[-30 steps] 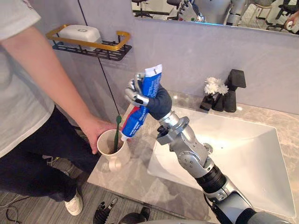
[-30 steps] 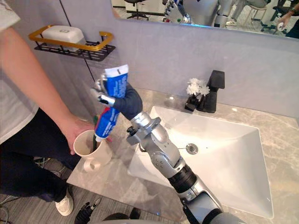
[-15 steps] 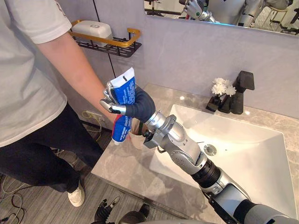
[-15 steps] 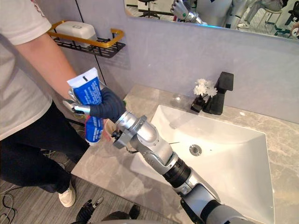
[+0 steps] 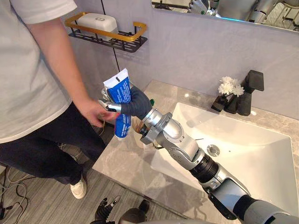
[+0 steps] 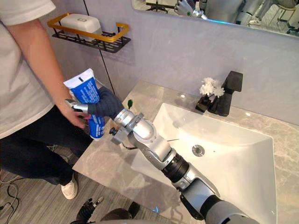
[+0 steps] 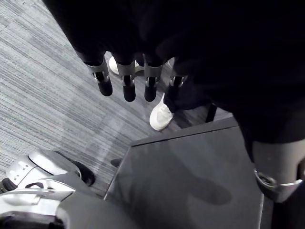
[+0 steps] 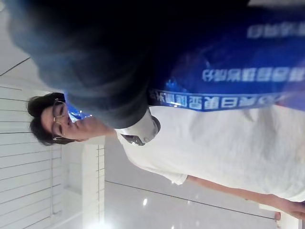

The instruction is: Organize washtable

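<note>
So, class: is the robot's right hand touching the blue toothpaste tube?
Touching. The left eye view shows the right hand curled round the toothpaste tube, gripping its middle.

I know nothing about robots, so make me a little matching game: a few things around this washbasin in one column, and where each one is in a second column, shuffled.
Things:
1. toothpaste tube
2. white box
3. white flowers
4. drain

Places:
A. beside the black faucet
B. at the bottom of the sink
C. clasped in the right hand
D. on the wall shelf

Pairs: 1-C, 2-D, 3-A, 4-B.
</note>
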Available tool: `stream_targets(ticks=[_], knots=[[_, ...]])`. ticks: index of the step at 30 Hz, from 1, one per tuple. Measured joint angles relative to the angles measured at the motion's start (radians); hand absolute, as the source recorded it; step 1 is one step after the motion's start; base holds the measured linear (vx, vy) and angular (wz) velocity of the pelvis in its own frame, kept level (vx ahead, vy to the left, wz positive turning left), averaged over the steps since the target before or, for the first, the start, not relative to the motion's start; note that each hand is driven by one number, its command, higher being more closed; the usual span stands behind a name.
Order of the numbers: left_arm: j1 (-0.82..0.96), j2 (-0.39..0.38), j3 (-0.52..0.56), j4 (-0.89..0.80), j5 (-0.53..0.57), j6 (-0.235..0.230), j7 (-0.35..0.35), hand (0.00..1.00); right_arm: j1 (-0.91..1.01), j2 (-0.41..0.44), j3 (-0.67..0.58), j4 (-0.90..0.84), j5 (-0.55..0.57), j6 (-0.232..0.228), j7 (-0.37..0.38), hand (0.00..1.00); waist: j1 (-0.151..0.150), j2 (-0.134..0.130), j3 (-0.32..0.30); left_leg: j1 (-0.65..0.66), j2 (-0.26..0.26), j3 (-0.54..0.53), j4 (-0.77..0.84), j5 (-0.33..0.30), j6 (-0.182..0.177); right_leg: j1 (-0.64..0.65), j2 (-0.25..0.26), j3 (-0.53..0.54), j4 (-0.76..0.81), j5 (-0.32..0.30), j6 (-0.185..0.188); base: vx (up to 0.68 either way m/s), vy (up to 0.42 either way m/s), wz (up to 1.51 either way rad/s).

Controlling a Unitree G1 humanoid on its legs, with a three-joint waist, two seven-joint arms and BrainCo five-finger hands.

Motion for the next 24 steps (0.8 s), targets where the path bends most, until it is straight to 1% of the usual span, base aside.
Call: stream_targets(ticks=[12,16,22,24], knots=[[0.0,-0.002,-0.003,0.0,0.0,0.002,0.004,0.0,0.0,0.0,-0.033,0.0,-0.004,-0.001,-0.002,1.0,-0.002,0.007,0.006,0.005,0.001,0.007,0.0,0.0,0.0,0.002,0.0,0.007,0.001,0.0,0.0,0.0,0.0,0.0],[0.0,-0.002,-0.003,0.001,0.0,0.002,0.004,0.0,0.0,0.0,-0.061,-0.006,-0.004,-0.002,-0.002,1.0,-0.002,0.007,0.006,0.008,0.001,0.012,0.0,0.0,0.0,0.004,-0.001,0.012,0.002,0.0,0.0,0.0,0.0,-0.02],[-0.008,-0.002,-0.003,0.018,0.0,0.001,0.004,0.0,0.0,0.0,-0.107,-0.037,-0.004,-0.006,-0.005,1.0,-0.007,0.011,0.011,0.015,0.002,0.019,-0.001,-0.001,0.0,0.004,-0.002,0.02,0.006,0.0,0.0,0.0,0.0,-0.03],[-0.008,-0.002,-0.003,0.019,0.005,0.002,0.004,0.0,0.001,0.0,-0.112,-0.061,-0.004,-0.015,-0.016,1.0,-0.014,0.014,0.017,0.015,0.003,0.021,-0.001,-0.001,0.0,0.003,-0.002,0.022,0.007,0.0,0.0,0.0,0.0,0.0]])
